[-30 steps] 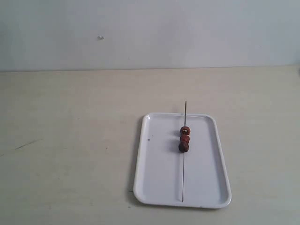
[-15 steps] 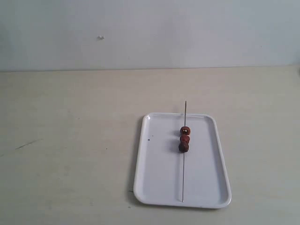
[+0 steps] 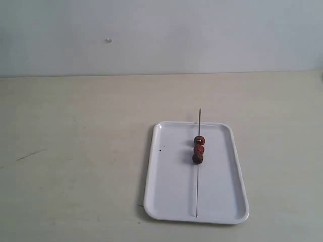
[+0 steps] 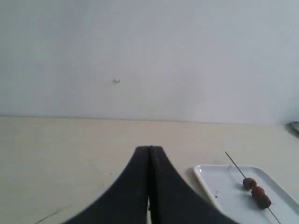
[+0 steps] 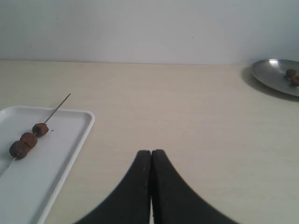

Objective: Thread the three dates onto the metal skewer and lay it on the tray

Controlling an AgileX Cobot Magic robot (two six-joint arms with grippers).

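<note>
The left fingers [image 4: 138, 186] and the right fingers [image 5: 140, 186] are seen clenched flat together, with nothing held. The metal skewer [image 3: 197, 191] is laid lengthwise in the tray [image 3: 166, 191], well ahead of both pairs and between them, with its tip poking past the far rim. The 3 dates [image 3: 199, 149] are threaded in a touching row. The job is judged done. Both arms are best held clear, so that nothing on the worktop [image 3: 75, 151] is nudged.
</note>
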